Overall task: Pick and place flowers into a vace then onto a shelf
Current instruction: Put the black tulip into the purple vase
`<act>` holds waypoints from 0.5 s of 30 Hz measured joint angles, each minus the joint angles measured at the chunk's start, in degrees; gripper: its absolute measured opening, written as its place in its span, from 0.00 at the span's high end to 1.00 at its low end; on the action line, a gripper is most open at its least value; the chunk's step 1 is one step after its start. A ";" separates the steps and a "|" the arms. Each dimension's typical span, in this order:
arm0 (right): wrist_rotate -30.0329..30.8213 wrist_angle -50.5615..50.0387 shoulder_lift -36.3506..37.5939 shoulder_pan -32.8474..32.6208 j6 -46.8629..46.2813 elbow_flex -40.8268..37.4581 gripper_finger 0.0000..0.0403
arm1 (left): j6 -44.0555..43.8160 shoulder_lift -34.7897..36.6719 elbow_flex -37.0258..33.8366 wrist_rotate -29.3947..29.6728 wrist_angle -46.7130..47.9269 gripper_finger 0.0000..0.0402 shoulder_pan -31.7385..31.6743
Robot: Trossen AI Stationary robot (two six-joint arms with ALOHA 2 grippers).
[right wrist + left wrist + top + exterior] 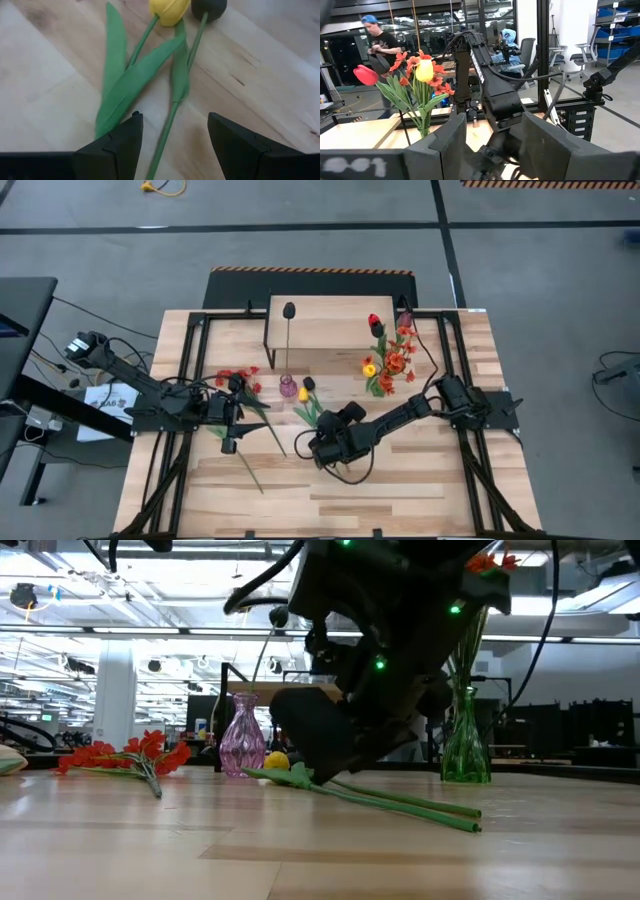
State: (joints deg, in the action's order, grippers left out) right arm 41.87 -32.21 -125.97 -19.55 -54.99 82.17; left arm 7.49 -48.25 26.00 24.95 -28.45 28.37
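A yellow tulip [169, 10] and a dark tulip [209, 7] lie side by side on the table, with their stems [400, 802] flat on the wood. My right gripper [172, 145] is open just above them and points down. Its fingers stand on either side of the dark tulip's stem [167, 127] without touching it. A pink vase [288, 387] holds one dark tulip [278, 616]. A green vase [465, 745] holds red and yellow tulips with orange sprays [385, 360]. Red sprays [236, 378] lie near my open left gripper [229, 440].
The light-wood shelf [330, 325] stands at the table's far edge, behind both vases. Long green stems [262, 430] stretch from the red sprays toward the near edge, beside my left gripper. A person [377, 45] stands in the room beyond the table.
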 joint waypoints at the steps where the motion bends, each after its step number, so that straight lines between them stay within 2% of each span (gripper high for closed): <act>1: -0.80 0.04 0.00 0.43 0.00 0.00 0.46 | 0.00 0.00 0.00 -0.02 -0.01 0.55 -0.01; 6: -3.91 -0.04 0.26 2.12 1.01 0.07 0.46 | 0.00 0.00 0.00 -0.46 -0.02 0.55 0.00; 15: -6.00 0.01 0.33 3.58 1.03 0.15 0.46 | -0.02 0.00 0.00 -0.57 -0.02 0.55 -0.01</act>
State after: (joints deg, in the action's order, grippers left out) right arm 35.87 -32.20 -125.64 -15.97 -53.95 82.32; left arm 7.46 -48.25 26.00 24.38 -28.47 28.36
